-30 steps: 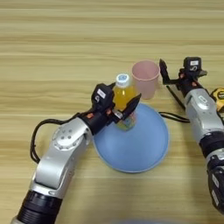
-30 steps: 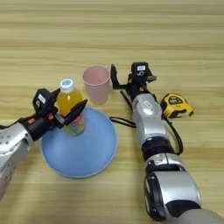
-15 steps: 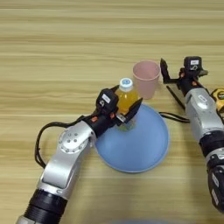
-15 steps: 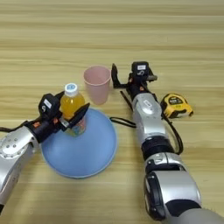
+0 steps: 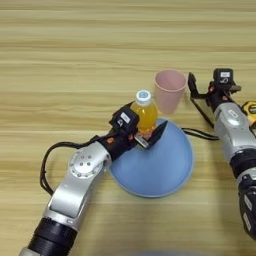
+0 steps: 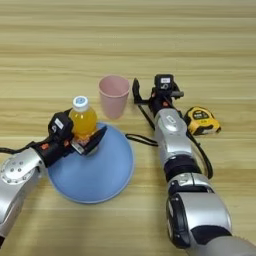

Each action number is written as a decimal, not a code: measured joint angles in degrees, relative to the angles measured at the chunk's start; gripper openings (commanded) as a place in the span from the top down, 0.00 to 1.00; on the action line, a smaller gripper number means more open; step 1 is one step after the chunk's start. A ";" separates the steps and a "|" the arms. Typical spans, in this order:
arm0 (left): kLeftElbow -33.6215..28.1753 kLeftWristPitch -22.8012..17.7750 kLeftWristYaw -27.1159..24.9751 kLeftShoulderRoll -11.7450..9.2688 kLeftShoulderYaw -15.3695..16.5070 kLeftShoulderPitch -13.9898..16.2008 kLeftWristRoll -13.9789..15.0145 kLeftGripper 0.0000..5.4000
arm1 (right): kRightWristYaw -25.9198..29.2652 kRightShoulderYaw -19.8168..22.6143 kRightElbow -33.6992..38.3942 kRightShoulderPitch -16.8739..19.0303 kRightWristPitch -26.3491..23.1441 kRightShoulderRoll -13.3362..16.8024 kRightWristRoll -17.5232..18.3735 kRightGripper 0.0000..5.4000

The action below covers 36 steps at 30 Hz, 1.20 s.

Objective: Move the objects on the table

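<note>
While left claw (image 5: 145, 135) releases bottle (image 5: 144, 112) at plate (image 5: 165, 170) rim, frame centre | keep bottle upright, clear of cup (image 5: 169, 90) just upper right | right claw (image 5: 191, 85) wide beside cup, idle.

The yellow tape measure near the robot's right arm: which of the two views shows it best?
The right eye view: there the whole yellow tape measure lies on the table, just right of the right arm. The left eye view catches only a sliver of it, cut off by the picture's right edge.
</note>
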<state>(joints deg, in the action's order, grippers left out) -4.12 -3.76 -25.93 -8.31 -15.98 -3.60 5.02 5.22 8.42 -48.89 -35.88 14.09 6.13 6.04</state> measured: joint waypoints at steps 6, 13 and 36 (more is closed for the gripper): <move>0.63 0.38 0.59 0.62 0.62 -0.04 0.02 0.00 | -0.01 0.04 -0.35 -0.20 -0.03 0.00 -0.01 0.00; 1.29 2.62 1.65 2.36 3.67 -1.34 1.24 0.00 | 0.07 0.05 -0.46 -0.21 -0.04 0.00 -0.01 0.00; -7.90 2.94 -3.51 2.98 4.60 -1.64 11.27 0.00 | 0.10 0.04 -0.50 -0.24 -0.07 -0.02 -0.02 0.00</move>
<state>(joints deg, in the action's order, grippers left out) -12.01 -0.82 -29.44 -5.33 -11.38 -5.24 16.28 5.32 8.46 -49.39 -36.13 14.02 6.10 6.02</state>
